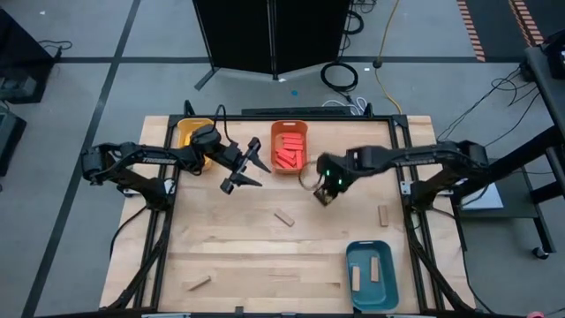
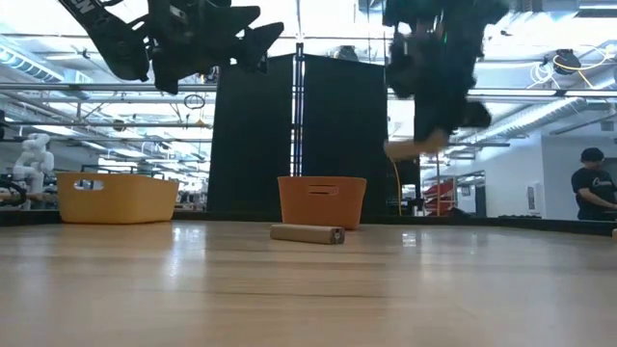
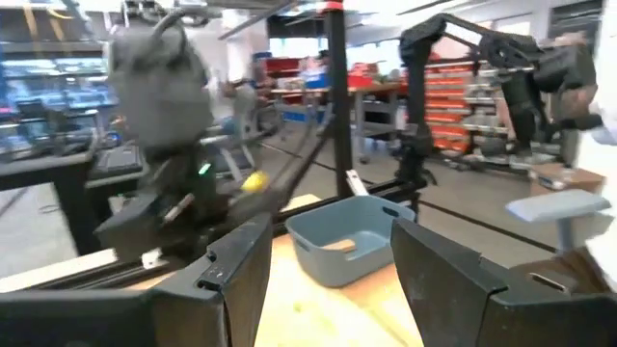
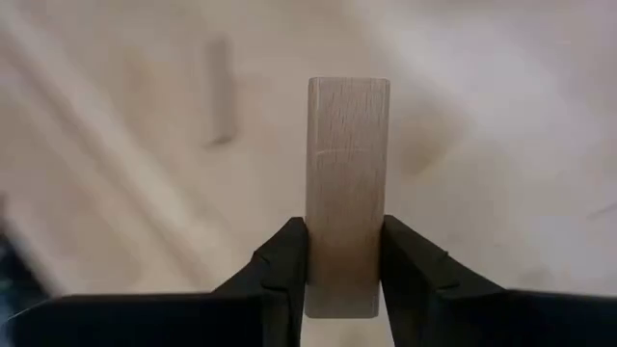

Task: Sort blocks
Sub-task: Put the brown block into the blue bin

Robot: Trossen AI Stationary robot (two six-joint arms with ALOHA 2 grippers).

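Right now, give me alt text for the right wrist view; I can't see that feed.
The right claw is shut on a plain tan wooden block, which juts forward past its two dark fingers. Beyond it lies the blurred, pale wooden table.

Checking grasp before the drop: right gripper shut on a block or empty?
Shut on a tan block: the right gripper has a finger pressed against each long side, lifted off the table.
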